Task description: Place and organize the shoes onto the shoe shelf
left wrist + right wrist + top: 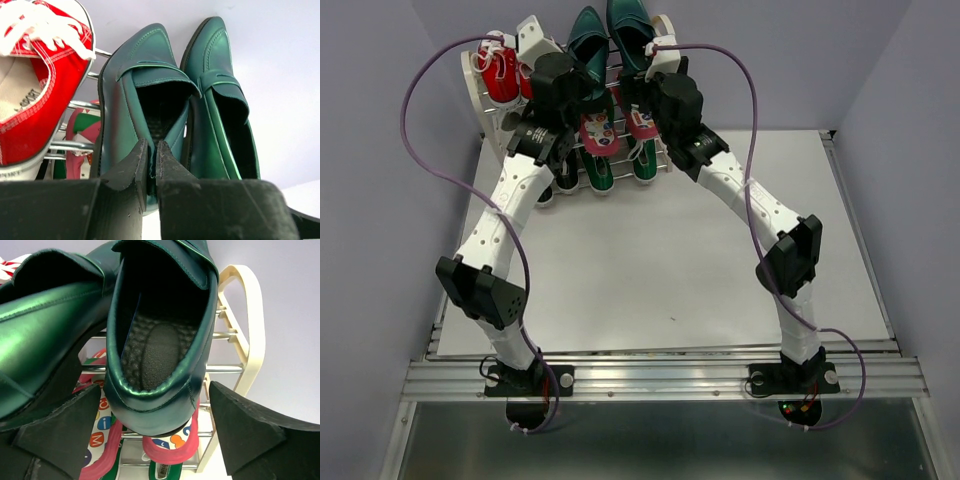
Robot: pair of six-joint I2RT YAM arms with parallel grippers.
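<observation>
The shoe shelf (472,75) stands at the back of the table, and its cream side frame shows in the right wrist view (250,315). Two dark green loafers sit on its top tier, the left loafer (585,35) and the right loafer (628,25). My left gripper (152,147) is shut on the heel rim of the left loafer (135,95). My right gripper (154,390) is open, its fingers on either side of the right loafer's heel (160,340) without touching it. Red-pink flip-flops (598,133) lie on the middle tier. Green sneakers (598,172) sit on the bottom tier.
Red sneakers (503,75) with white laces sit at the top tier's left end, close beside the left loafer. Dark sneakers (560,182) stand at the bottom left of the shelf. The white tabletop (660,260) spreads in front. Purple cables loop from both wrists.
</observation>
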